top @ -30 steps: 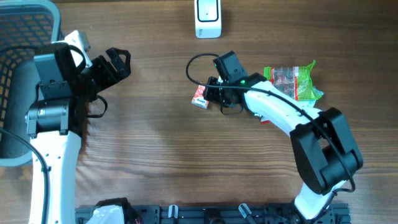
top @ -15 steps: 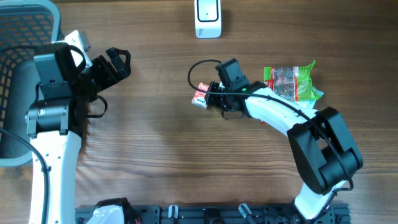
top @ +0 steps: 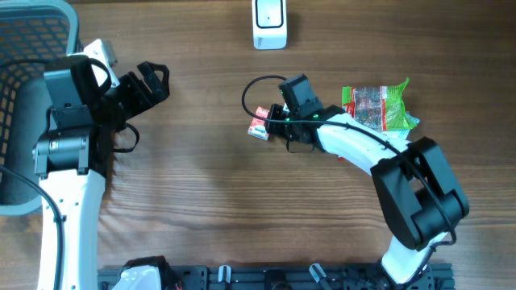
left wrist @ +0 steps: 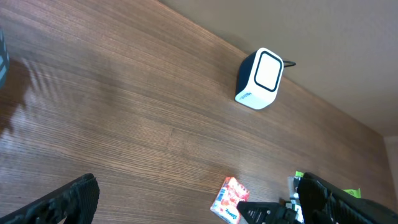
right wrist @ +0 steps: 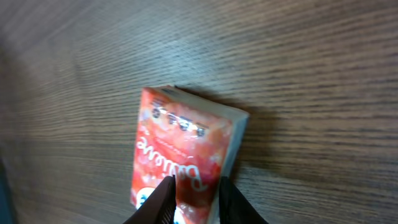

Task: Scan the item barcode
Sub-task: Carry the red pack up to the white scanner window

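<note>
We see the small red foil packet lying flat on the brown wooden bench, well apart from the white box-shaped scanner and the green, clear-fronted snack bag. The right pincer has its 2 fingertips close together over the packet's end; we cannot tell whether it grips. The left pincer stands wide open, well apart.

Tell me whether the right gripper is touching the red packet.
Cannot tell. In the right wrist view the right gripper overlaps the red packet at its lower end, hiding any gap; overhead, the arm covers that spot.
</note>
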Robot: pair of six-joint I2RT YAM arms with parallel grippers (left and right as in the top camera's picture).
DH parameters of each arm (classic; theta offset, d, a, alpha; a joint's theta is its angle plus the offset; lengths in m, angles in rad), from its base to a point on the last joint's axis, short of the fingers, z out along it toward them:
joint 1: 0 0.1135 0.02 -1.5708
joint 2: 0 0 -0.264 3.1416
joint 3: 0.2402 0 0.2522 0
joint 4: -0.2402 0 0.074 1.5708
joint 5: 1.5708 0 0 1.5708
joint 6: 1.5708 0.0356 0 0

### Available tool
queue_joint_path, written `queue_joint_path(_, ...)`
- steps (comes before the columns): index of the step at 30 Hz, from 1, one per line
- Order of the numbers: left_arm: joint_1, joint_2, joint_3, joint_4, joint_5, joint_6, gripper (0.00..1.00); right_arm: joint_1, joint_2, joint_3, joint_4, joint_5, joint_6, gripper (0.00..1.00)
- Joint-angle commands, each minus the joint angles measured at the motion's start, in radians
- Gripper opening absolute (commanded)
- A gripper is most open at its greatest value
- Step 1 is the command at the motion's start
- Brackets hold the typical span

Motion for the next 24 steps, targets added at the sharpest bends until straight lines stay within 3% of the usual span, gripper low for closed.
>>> queue_joint_path(1, 0.005, 0.003, 0.000, 0.003, 0.015, 0.020, 1.00, 0.000, 0.028, -0.015, -0.019, 0.026, 0.032, 0.24)
queue_joint_path(16, 0.005, 0.003, 0.000, 0.003, 0.015, 0.020, 1.00, 0.002, 0.028, -0.082, 0.070, 0.057, 0.076, 0.23)
queue_joint_path(17, 0.005, 0.003, 0.000, 0.003, 0.015, 0.020, 1.00, 0.002, 0.028, -0.082, 0.061, 0.079, 0.076, 0.17)
queue_joint_path(23, 0.005, 0.003, 0.000, 0.003, 0.015, 0.020, 1.00, 0.002, 0.029, -0.082, 0.039, 0.119, 0.073, 0.15)
queue_joint_path(24, 0.005, 0.003, 0.000, 0.003, 0.015, 0.020, 1.00, 0.000, 0.029, -0.082, 0.040, 0.114, 0.074, 0.08)
